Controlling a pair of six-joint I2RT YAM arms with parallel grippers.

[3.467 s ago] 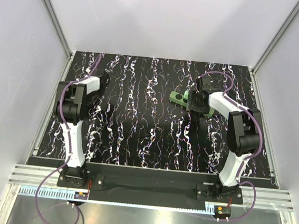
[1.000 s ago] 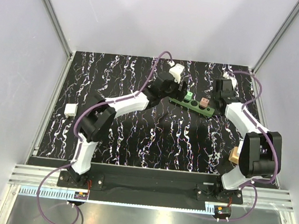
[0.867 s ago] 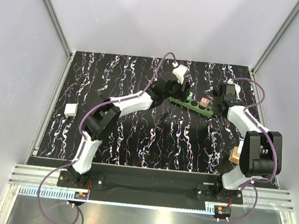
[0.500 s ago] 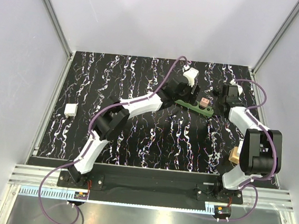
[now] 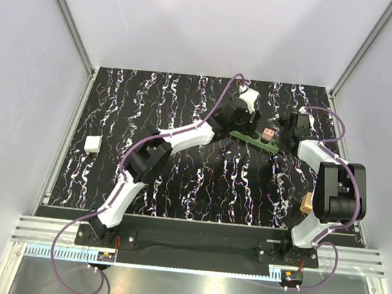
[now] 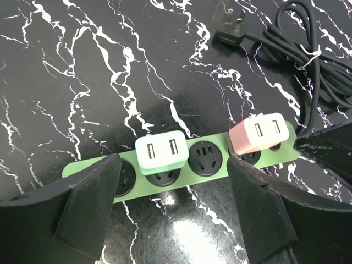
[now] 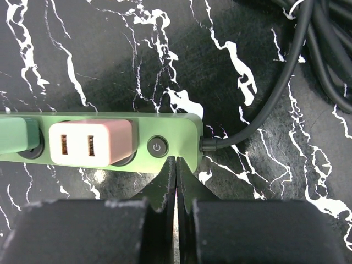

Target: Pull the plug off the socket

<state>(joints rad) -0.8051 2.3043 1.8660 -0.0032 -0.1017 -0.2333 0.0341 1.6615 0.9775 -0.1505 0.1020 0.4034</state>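
Smooth, softly sheened plastic on the long narrow green power strip with 4 round black holes. Glossy black marble-look tabletop with white veins under that strip, mirroring lamp glare. Smooth matt plastic on the mint cube charger and pink cube charger seated in the strip. Dull rubbery black cord beyond the strip's end. Matt, grainy black plastic fingers on the left gripper.

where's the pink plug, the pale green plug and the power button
pink plug [image 6: 258, 135], left wrist view, on its top face near the slots
pale green plug [image 6: 161, 154], left wrist view, middle of its top face
power button [image 7: 157, 147], right wrist view, centre of the round button
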